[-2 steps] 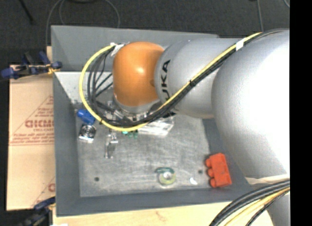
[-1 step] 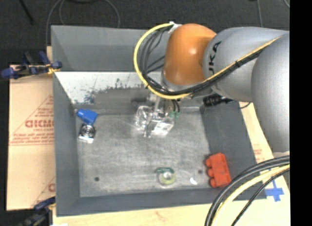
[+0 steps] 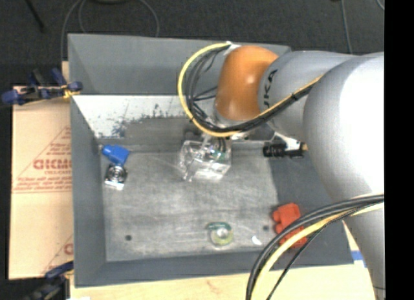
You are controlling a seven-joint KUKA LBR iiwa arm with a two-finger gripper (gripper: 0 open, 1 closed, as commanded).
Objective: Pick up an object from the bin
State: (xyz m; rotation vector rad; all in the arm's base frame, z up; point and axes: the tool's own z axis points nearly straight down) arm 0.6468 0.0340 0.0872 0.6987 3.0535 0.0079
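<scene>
**Clear plastic piece sits under the wrist, grip state unreadable**

Camera view:
- The arm [image 3: 336, 117] enters from 3 o'clock. Its orange wrist cover [image 3: 242, 85] and cable loop [image 3: 183, 80] hang over the back half of the bin [image 3: 84, 163].
- The gripper [image 3: 210, 145] is low over the clear plastic piece [image 3: 202, 161], which lies on the floor just off centre toward 12 o'clock.
- The cover blocks the sightline, so I can't tell whether the gripper is wide, narrow or clamped on the piece, or whether it touches it at all.
- The other things lie scattered, with no heap:
  - A blue piece [image 3: 115, 153] is at 9 o'clock, with a small metal part [image 3: 115, 176] just beside it.
  - A greenish ring [image 3: 220, 234] is at 6 o'clock, near the front wall.
  - An orange-red piece [image 3: 285, 213] is at 4 o'clock, by the right wall.
- A black-and-white item [image 3: 283, 149] is at 3 o'clock. I can't tell whether it is loose or part of the robot.

My read:
- The clear piece looks like the target. It sits on open floor well apart from the side and front walls, so a straight-down approach has room.
- Risk: clear plastic like this may flex or slip out when squeezed.
</scene>
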